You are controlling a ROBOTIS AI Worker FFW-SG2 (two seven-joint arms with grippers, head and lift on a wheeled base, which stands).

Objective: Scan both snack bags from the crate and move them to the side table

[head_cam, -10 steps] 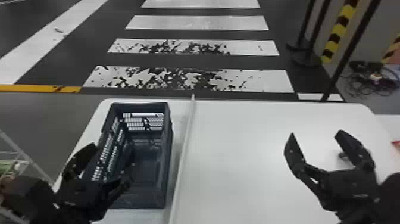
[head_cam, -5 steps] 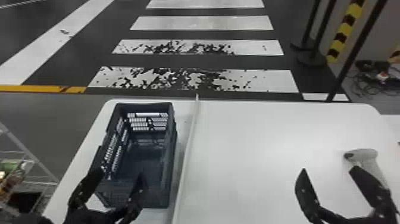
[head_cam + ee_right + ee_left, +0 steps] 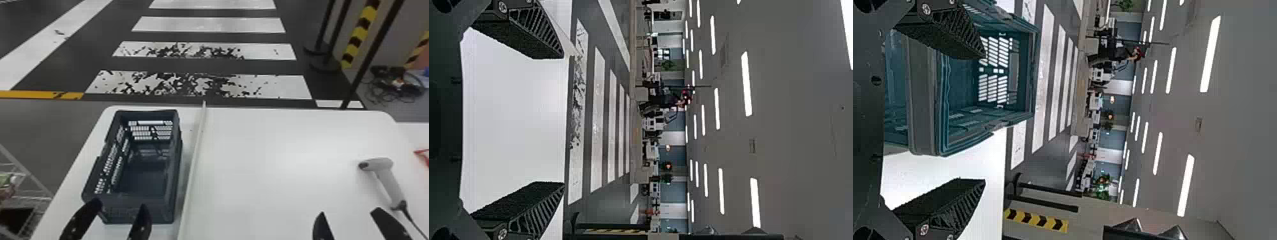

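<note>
"White tbl (image 3: 261, 191) held crate (image 3: 137, 207) lower L, scanner (image 3: 387, 182) lower R. Were bags left?"

"Crate floor looked bare; prob. both moved, whereabouts & scans unclear. L gripper (image 3: 120, 204), R gripper (image 3: 350, 211), bottom edge, had fingers apart."

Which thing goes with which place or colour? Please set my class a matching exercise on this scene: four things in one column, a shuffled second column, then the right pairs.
Things
1. Crate
2. Scanner
3. Long pale strip
4. Crosswalk bars

Places and colours
A. White, on the dark floor
B. On the table, right of the strip, with a cord
C. Dividing the table, between crate and scanner
D. On the table, left of the strip

Right pairs: 1-D, 2-B, 3-C, 4-A
</note>
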